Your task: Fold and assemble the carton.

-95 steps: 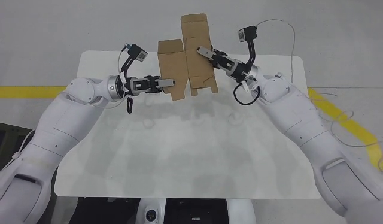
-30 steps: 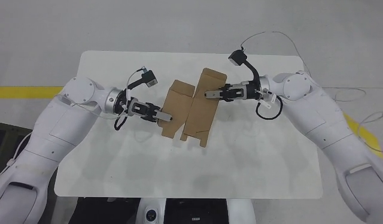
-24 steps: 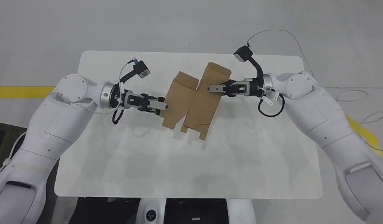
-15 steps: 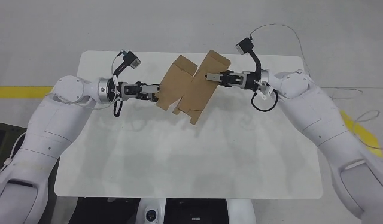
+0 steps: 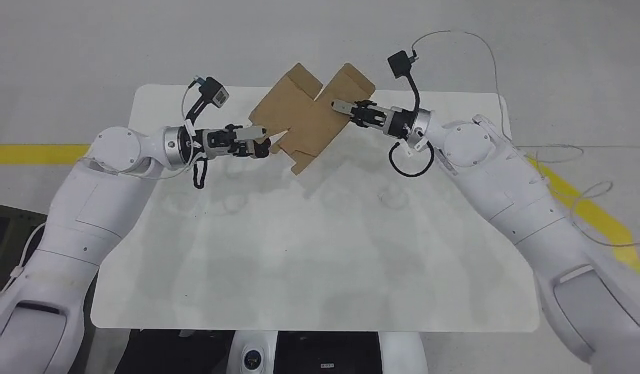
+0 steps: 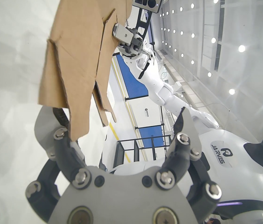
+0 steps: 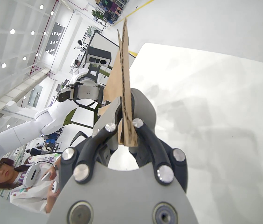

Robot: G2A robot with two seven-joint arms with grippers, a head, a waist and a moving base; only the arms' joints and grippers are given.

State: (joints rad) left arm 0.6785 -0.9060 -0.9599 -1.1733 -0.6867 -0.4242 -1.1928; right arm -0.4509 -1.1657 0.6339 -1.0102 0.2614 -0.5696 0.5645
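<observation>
— Where's the carton [image 5: 305, 114]?
— In the air over the table's [image 5: 300, 264] far side, between both arms.
— And the jaws?
— Right gripper [image 7: 125, 115] pinches one edge. Left gripper [image 6: 118, 120] is spread wide, with a flap against one finger.

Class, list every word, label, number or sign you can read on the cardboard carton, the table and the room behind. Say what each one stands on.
Brown cardboard carton: no print on any face that shows.
White table: no text.
White board between the blue panels in the room behind: a small dark mark, too small to read.
Yellow floor line: a plain stripe, no words or numbers.
</observation>
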